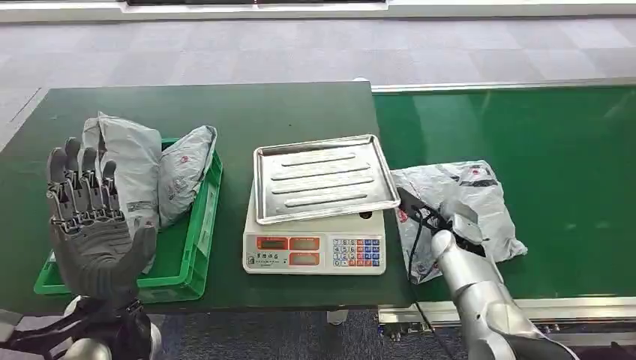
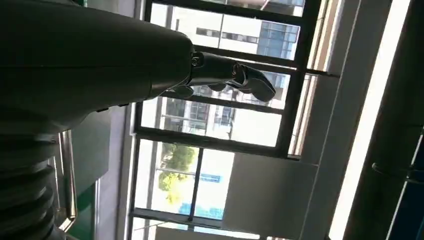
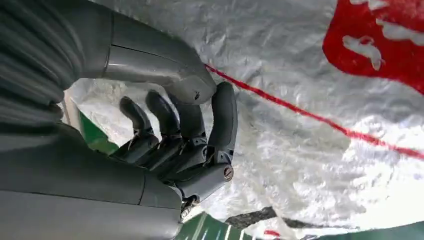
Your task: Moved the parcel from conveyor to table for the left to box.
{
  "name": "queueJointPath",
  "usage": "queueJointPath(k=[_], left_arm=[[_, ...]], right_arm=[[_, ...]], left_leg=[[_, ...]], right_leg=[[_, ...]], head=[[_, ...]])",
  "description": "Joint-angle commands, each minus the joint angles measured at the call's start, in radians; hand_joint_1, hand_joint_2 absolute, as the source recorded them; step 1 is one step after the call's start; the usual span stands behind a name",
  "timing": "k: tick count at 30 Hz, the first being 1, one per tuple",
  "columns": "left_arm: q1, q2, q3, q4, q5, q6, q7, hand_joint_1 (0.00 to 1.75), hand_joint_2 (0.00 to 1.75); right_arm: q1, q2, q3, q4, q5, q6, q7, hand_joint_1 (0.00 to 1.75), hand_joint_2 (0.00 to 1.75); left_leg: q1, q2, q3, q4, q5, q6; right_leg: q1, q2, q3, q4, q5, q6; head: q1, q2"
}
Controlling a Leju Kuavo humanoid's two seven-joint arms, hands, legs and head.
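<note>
The right hand is pressed onto the grey parcel on the conveyor, fingers curled against the wrapping; a firm hold cannot be confirmed. The left hand is raised, spread and empty, before the green box holding two parcels. A scale stands between.

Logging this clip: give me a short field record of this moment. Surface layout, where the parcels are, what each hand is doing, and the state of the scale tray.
surface: dark green table beside brighter green conveyor
parcel: grey parcel lying on the conveyor
right hand: right hand over the parcel, fingers curled; grip not confirmed
left hand: left hand raised, fingers apart, holding nothing
crate: green crate holding two grey bags
scale: scale with bare metal tray
</note>
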Motion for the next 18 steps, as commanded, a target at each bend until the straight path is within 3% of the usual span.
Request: queueJointPath(k=[1,2,5,6,7,9,12,18], left_arm=[[0.022,-0.061,0.060,-0.009,-0.007,-0.004,0.002,0.00,1.75],[0.031,-0.067,0.065,-0.021,-0.009,0.000,0.002,0.00,1.75],[0.047,-0.073,0.072,-0.041,-0.008,0.001,0.004,0.00,1.75],[0.047,-0.072,0.074,-0.041,-0.008,-0.001,0.004,0.00,1.75],[0.047,-0.072,0.073,-0.041,-0.008,-0.001,0.004,0.00,1.75],[0.031,-0.071,0.062,-0.016,-0.007,-0.001,0.004,0.00,1.75],[0.023,-0.061,0.049,-0.003,-0.003,-0.004,0.001,0.00,1.75],[0.019,-0.050,0.044,-0.010,0.016,0.001,0.001,0.00,1.75]], right_arm=[[-0.068,0.017,0.026,0.053,0.014,-0.071,0.080,1.75,1.75],[-0.064,0.023,0.024,0.026,0.029,-0.139,0.128,1.75,1.75],[-0.034,0.038,0.018,-0.110,0.049,-0.201,0.163,1.75,1.75],[-0.019,0.044,0.021,-0.162,0.053,-0.189,0.162,1.15,1.75],[-0.013,0.046,0.023,-0.179,0.055,-0.186,0.158,0.00,1.75],[-0.008,0.038,0.040,-0.157,0.072,-0.127,0.149,0.00,1.75],[-0.029,0.014,0.052,-0.078,0.101,-0.262,0.148,0.00,1.75],[-0.027,-0.008,0.020,-0.066,0.110,-0.368,0.137,0.00,1.75]], left_leg=[[0.000,0.004,0.000,0.000,0.000,0.001],[0.000,0.003,0.000,0.000,0.000,0.001],[-0.001,0.006,0.001,-0.001,-0.001,0.001],[-0.001,0.004,-0.001,0.000,-0.001,0.001],[-0.001,0.004,0.000,0.000,0.000,0.001],[-0.001,0.003,0.000,0.000,0.000,0.001],[0.000,0.001,0.001,0.000,0.000,0.001],[0.000,0.000,0.000,0.000,0.000,0.001]], right_leg=[[0.000,0.002,-0.001,-0.001,0.001,0.000],[0.000,0.002,0.000,0.000,0.000,0.000],[0.000,0.003,-0.001,-0.001,0.001,0.000],[0.000,0.002,-0.002,0.000,0.000,0.000],[0.000,0.002,-0.001,0.000,0.001,0.000],[-0.001,0.001,-0.001,0.000,0.000,0.000],[0.000,0.000,0.000,0.000,0.000,0.000],[0.000,-0.002,0.000,-0.001,0.000,0.000]], head=[[0.000,0.000],[0.000,0.000],[0.000,0.000],[0.000,0.000],[0.000,0.000],[0.000,0.000],[0.000,0.000],[0.000,0.000]])
